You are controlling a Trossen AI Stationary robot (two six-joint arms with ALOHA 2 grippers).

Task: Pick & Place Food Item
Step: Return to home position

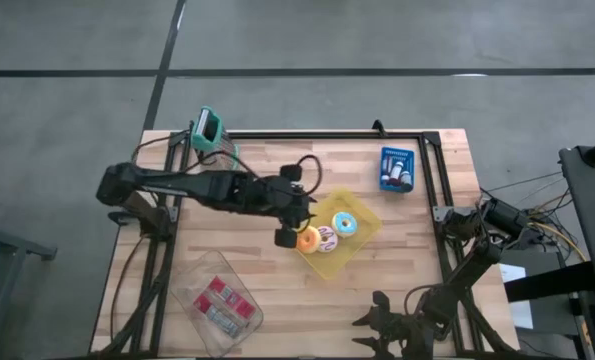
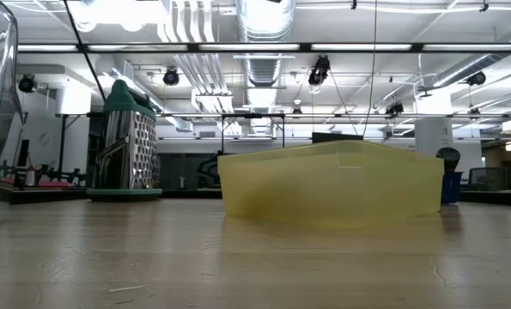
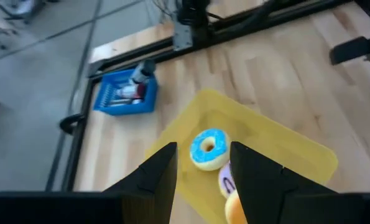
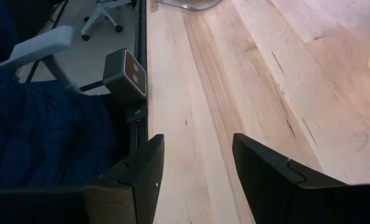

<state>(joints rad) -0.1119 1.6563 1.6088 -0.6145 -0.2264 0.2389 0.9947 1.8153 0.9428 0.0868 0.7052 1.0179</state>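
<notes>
Yellow and shallow, the bin [image 1: 362,243] sits near the middle of the wooden table [image 1: 417,255], turned so that one corner points to the near side. Three donuts lie in it. The blue donut [image 1: 345,224] is the farthest back, the white donut [image 1: 326,238] is beside it in the middle, and the orange donut [image 1: 307,240] lies nearest the bin's left wall. The white one touches both of its neighbours.

The left arm reaches in from the table's left edge. Its left gripper [image 3: 203,149] hangs above the bin's left side, fingers partly open with nothing between them. In the left wrist view the blue donut shows through the gap, lower down in the bin.

A blue basket [image 1: 397,168] stands at the far right of the table, well apart from the bin, and holds a few small bottles. A clear plastic container [image 1: 217,305] lies at the near left with flat red packets inside. A green-handled box grater [image 1: 209,130] stands upright at the far left corner.

The right arm is folded low at the near right corner. Its right gripper [image 4: 197,140] is spread open and empty over the table's edge. Beyond that edge the right wrist view shows dark blue cloth [image 4: 41,130].
</notes>
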